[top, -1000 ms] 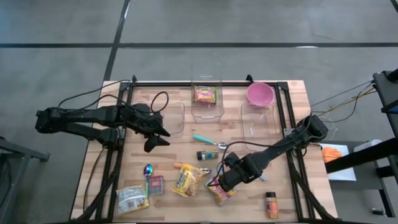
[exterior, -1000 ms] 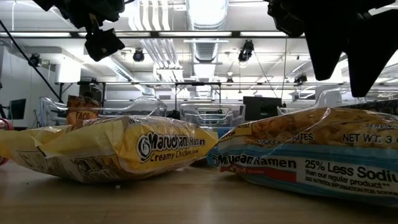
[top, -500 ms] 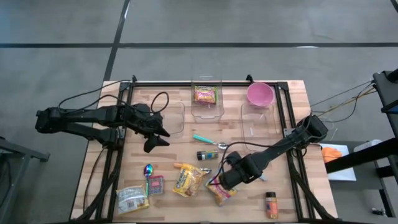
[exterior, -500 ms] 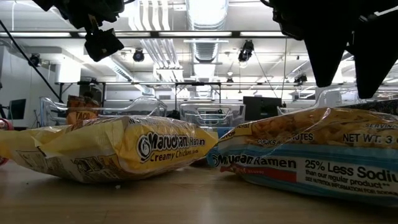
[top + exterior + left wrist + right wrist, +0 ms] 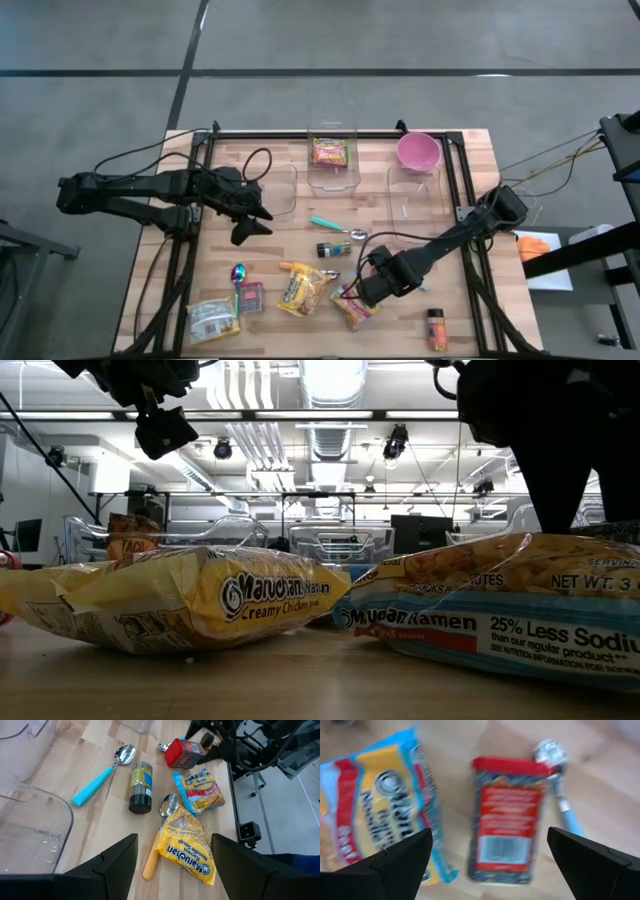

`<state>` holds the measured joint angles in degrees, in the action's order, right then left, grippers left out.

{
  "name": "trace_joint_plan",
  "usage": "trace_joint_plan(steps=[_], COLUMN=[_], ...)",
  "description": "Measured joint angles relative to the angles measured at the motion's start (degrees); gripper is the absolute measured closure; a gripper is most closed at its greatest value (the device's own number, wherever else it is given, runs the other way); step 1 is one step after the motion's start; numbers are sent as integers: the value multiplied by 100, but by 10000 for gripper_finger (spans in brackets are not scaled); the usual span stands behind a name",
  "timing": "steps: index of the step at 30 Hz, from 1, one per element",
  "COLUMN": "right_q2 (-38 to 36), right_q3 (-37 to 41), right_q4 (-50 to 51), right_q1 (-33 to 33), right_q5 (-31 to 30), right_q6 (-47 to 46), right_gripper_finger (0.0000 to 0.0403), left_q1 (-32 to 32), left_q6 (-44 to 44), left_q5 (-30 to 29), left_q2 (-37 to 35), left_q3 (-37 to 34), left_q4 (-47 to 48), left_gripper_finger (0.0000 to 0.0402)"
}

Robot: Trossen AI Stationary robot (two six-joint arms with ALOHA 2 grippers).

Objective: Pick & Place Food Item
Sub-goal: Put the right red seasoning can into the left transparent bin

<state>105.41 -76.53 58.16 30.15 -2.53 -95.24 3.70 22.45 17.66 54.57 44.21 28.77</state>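
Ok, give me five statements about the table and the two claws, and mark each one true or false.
1. The right claw hangs open over a red spice tin. True.
2. The left claw grips the teal-handled spoon. False: it holds nothing, and the spoon lies on the table.
3. The pink bowl sits at the table's far right corner. True.
4. The middle clear container is empty. False: a food packet lies in it.
5. A dark spice jar lies near the teal-handled spoon. True.

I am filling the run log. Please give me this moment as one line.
right gripper: open, low over red spice tin | left gripper: open, waiting above table's left part | ramen pack: lying on table, not held
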Motion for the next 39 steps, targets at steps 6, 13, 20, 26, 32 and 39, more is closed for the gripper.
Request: trace_joint_plan(steps=[6,13,20,26,32,39], right_q2=[0,4,9,9,4,-325], right_q3=[210,511,553,460,243,-75], right_q4=[-235,-446,-554,-558,-539,-151], right_q1=[15,26,24,27,37,37], right_q5=[13,135,149,130,-164,-950], right_q6=[-3,65,50,98,377,408], right_gripper_finger=[12,29,139,234,234,234], left_q1=[0,-2,-2,-1,-2,-2], left_q6=[-16,-62,-62,-104,-123,-99], left_q5=[-1,-1,-1,-1,-1,-31], left_q2=[0,0,0,0,0,-65], left_q3=[0,0,0,0,0,-2], left_q4=[3,3,5,5,-10,-523], left_gripper_finger=[144,144,144,144,144,144])
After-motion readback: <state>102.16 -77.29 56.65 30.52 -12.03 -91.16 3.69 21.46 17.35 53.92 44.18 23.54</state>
